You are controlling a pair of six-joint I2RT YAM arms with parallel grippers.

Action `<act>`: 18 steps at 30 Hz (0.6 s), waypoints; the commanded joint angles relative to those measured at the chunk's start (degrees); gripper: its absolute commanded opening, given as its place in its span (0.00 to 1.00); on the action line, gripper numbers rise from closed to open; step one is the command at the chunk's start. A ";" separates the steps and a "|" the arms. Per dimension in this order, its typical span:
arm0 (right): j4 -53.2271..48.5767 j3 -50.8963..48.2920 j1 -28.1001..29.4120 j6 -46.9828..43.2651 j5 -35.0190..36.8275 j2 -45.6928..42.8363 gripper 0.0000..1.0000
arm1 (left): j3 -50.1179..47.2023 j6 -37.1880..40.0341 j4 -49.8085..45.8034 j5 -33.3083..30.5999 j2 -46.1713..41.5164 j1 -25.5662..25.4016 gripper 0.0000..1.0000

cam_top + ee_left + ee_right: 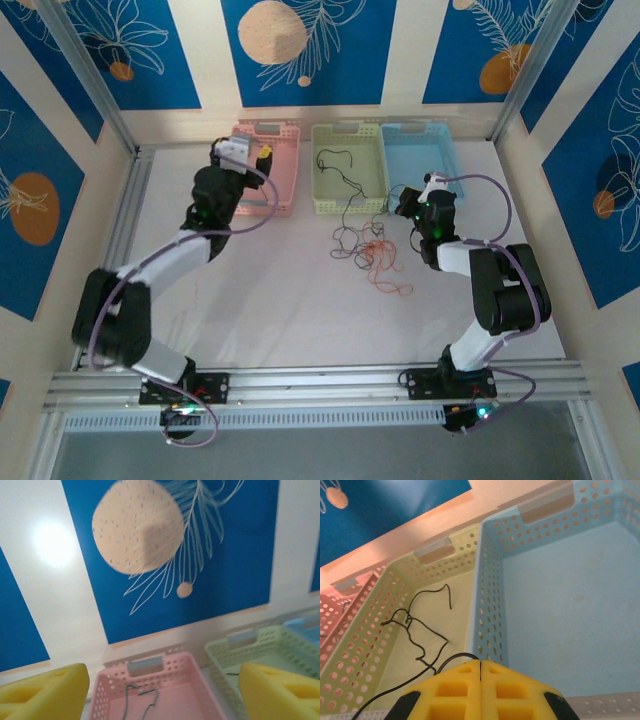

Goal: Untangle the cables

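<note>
- The white surface (pixel 300 310) carries everything; three perforated baskets stand in a row along its far edge, in the upper middle of the overhead view, likely as one sorting bin per wire.
- The pink basket (pixel 290 170) stands at the left of the row, the green basket (pixel 365 150) in the centre and the blue basket (pixel 415 150) at the right. The blue one's floor is bare, so by my reading it awaits its wire.
- The left claw (pixel 160 692) hangs over the pink basket with its yellow pads far apart and nothing between them: released, which suits a drop-off there.
- The right claw (pixel 480 667) is clenched, its pads pressed together, low at the near rims of the green and blue baskets. A black strand curves right up to its tips; whether it is pinched there I cannot tell.
- The cables (pixel 372 258) lie mostly in a loose knot on the surface, just below the green basket in the overhead view, so the sorting looks partly done.
- One black wire (pixel 415 630) squiggles across the green basket's floor and trails over its near wall toward the knot.
- An orange-red wire (pixel 385 270) loops at the knot's lower right, crossing dark strands.
- A thin dark wire (pixel 145 702) rests on the pink basket's floor, directly under the left claw.
</note>
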 commanded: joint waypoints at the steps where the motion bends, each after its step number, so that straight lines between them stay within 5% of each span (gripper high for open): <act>1: 6.52 -0.24 1.11 -3.56 -5.65 -0.94 0.00 | -6.88 -10.30 -7.36 10.47 -4.55 0.07 0.78; 8: 16.64 1.41 5.47 -6.90 -32.02 1.01 0.00 | -16.55 -13.75 -9.93 31.73 -12.04 -0.91 0.75; 12: 15.61 4.59 9.78 -8.87 -43.37 2.63 0.00 | -17.82 -10.57 -10.77 31.97 -13.55 -3.34 0.80; 18: 10.41 8.28 13.81 -11.55 -49.83 4.47 0.00 | -16.13 -7.21 -8.45 34.11 -6.89 -6.54 0.85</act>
